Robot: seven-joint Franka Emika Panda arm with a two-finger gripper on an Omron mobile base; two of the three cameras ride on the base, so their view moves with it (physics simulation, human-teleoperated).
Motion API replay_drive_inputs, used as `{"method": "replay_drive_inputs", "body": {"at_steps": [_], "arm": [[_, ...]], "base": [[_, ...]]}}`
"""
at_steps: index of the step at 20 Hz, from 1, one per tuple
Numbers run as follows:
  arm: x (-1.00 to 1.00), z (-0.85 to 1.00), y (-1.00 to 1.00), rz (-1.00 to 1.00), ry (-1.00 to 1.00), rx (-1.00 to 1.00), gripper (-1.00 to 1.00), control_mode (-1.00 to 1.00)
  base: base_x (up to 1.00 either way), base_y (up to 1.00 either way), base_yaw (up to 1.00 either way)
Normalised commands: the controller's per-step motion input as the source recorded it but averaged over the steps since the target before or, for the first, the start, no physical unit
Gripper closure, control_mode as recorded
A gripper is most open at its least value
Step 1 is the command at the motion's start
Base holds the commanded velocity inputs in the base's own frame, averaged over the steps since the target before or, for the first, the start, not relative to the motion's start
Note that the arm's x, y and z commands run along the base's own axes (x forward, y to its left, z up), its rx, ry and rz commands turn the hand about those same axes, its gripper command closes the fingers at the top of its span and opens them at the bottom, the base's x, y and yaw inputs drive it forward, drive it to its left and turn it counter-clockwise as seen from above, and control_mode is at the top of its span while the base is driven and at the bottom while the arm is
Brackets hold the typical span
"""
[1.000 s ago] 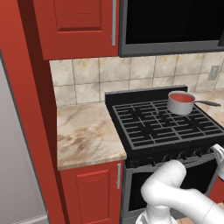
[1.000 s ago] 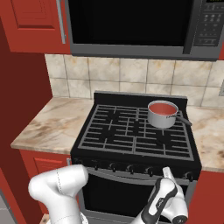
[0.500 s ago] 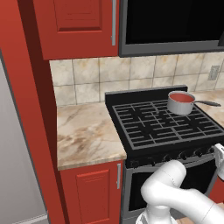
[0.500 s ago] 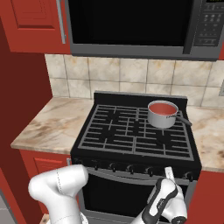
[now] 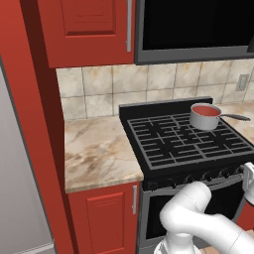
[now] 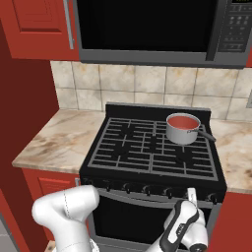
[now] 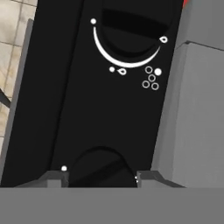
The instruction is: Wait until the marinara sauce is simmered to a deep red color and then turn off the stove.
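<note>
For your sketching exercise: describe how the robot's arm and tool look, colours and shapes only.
The arm is glossy white, built of thick rounded tube segments with bulging elbows. Its wrist is white with a dark band along the side. The tool ends in two small dark grey blocky fingers. No cables show, but small white markings do.

marinara sauce (image 6: 182,121): orange-red | stove (image 6: 147,147): black | cabinet (image 5: 104,213): red | counter (image 5: 96,151): beige marble

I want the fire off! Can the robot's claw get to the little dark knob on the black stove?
Probably yes: the claw already sits at a small dark round knob on the black gas stove's front panel, its fingertips on either side, nothing between.
</note>
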Motion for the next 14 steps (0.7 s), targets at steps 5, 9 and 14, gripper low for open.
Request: {"method": "replay_drive_inputs", "body": {"at_steps": [5,9,14], "arm": [[0.0,-0.07,0.0,-0.08,0.02,0.13,1.0,-1.0],[0.0,-0.08,0.0,-0.08,0.02,0.14,1.0,-1.0],[0.0,-0.12,0.0,-0.07,0.03,0.14,1.0,-1.0]], "base": [[0.0,0.0,0.0],[0.0,0.0,0.0],[0.0,0.0,0.0]]}}
